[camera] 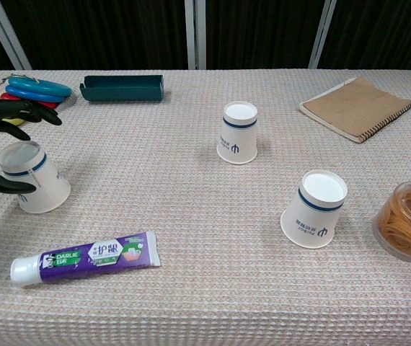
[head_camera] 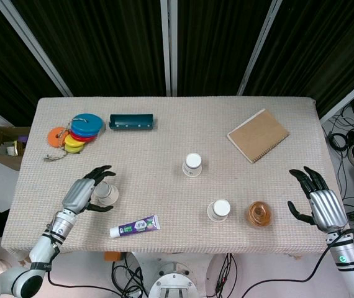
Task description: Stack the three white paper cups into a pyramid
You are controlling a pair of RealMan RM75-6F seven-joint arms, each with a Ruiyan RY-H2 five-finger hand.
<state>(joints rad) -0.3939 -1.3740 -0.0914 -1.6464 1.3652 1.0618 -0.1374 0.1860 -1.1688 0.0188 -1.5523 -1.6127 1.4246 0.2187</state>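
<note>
Three white paper cups with a blue band stand upside down on the woven table mat. One cup [head_camera: 192,164] [camera: 238,132] is near the middle. A second cup [head_camera: 219,210] [camera: 315,207] stands nearer the front, to the right. The third cup [head_camera: 107,194] [camera: 32,176] is at the front left. My left hand [head_camera: 84,191] [camera: 2,119] brackets this third cup, fingers spread behind it and thumb in front, without a closed grip. My right hand [head_camera: 317,198] hovers open over the table's right edge, away from all cups; the chest view does not show it.
A toothpaste tube [head_camera: 135,226] [camera: 86,257] lies at the front, right of the left cup. A clear tub of rubber bands [head_camera: 259,214] [camera: 407,220] sits beside the front right cup. A brown notebook [head_camera: 258,135], a teal tray [head_camera: 131,121] and coloured discs [head_camera: 77,131] lie further back.
</note>
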